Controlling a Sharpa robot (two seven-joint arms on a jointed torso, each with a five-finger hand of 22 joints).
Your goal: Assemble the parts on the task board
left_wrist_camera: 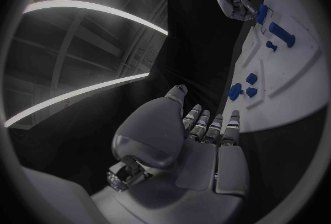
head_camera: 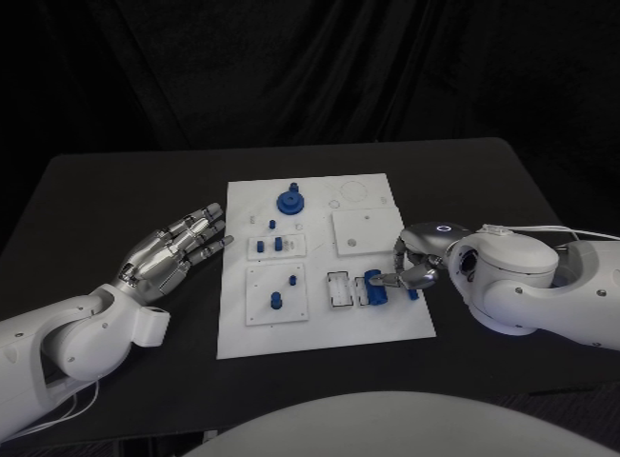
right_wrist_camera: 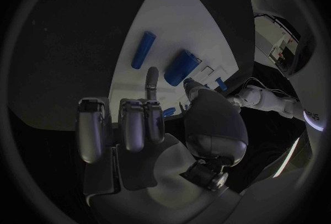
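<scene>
A placing step appears to be in hand at the near right part of the task board point(head_camera: 324, 333), a flat, matte white plate with shallow recessed tiles. There the right hand point(head_camera: 409, 268) is lowered, its silver fingers seemingly pinching a smooth blue cylindrical part point(head_camera: 374, 283) (the contact itself cannot be told for certain); next, careful alignment with the slot beside it is probably called for. Left of the board, the left hand point(head_camera: 172, 249) is held empty, fingers straight and slightly spread. Farther up the board, a round blue gear-like part point(head_camera: 291, 201) is seated.
</scene>
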